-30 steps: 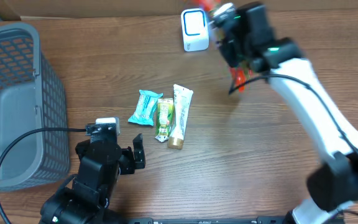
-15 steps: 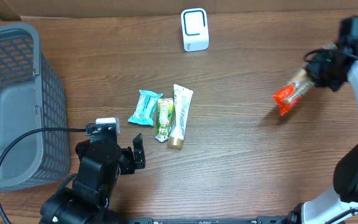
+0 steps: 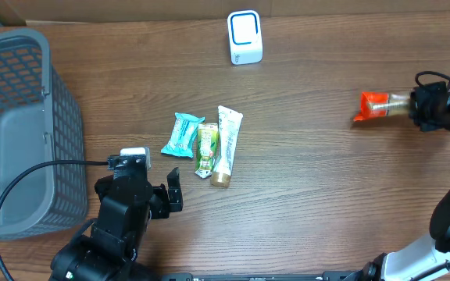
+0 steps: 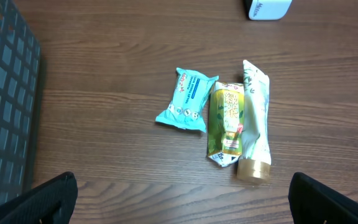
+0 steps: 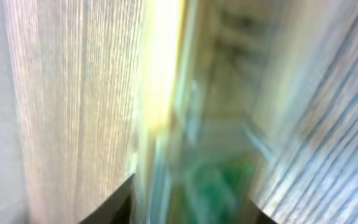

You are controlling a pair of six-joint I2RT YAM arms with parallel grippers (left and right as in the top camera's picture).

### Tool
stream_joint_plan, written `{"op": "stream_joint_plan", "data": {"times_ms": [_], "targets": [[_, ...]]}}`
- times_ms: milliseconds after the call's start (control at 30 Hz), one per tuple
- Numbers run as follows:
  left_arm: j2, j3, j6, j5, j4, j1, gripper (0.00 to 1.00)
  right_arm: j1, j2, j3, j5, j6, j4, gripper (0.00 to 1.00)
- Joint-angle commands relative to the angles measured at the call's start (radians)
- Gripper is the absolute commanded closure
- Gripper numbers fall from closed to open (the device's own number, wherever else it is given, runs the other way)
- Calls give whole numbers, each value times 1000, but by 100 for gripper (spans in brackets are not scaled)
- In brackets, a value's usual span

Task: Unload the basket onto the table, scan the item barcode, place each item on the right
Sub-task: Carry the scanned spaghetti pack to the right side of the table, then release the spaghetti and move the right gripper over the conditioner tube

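The right tool (image 3: 419, 105) hangs at the right edge of the counter (image 3: 303, 195), the orange packet (image 3: 375, 104) at its fingertips, well apart from the scanner (image 3: 244, 37); pinching or releasing, I cannot tell. The left tool (image 4: 185, 208) waits spread wide. This looks like the set-down, so next the packet must come free cleanly.

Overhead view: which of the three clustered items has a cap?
The white tube, rightmost, gold-capped; the teal packet and green packet are flat sachets.
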Motion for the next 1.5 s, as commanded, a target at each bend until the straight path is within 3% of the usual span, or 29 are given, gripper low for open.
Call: {"op": "stream_joint_plan", "data": {"times_ms": [0, 33, 133, 333, 400, 700, 1100, 1367, 1467], "targets": [[2, -7, -14, -13, 4, -6, 0, 5, -27, 12, -49, -79, 15, 61], [2, -7, -14, -13, 4, -6, 0, 5, -27, 13, -61, -99, 15, 59], [2, -7, -14, -13, 4, -6, 0, 5, -32, 26, -129, -160, 9, 32], [2, -7, -14, -13, 4, -6, 1, 24, -85, 90, -215, -263, -66, 11], [2, -7, -14, -13, 4, -6, 0, 50, -105, 119, -217, -303, -121, 8], [2, -7, -14, -13, 4, -6, 1, 358, -119, 164, -249, -525, -234, 7], [2, -7, -14, -13, 4, -6, 0, 802, -47, 179, -162, -531, -203, 3], [2, -7, -14, -13, 4, -6, 0, 946, 85, 179, -143, -434, -152, 11], [2, -7, -14, -13, 4, -6, 0, 970, 122, 179, -137, -408, -144, 29]]}}
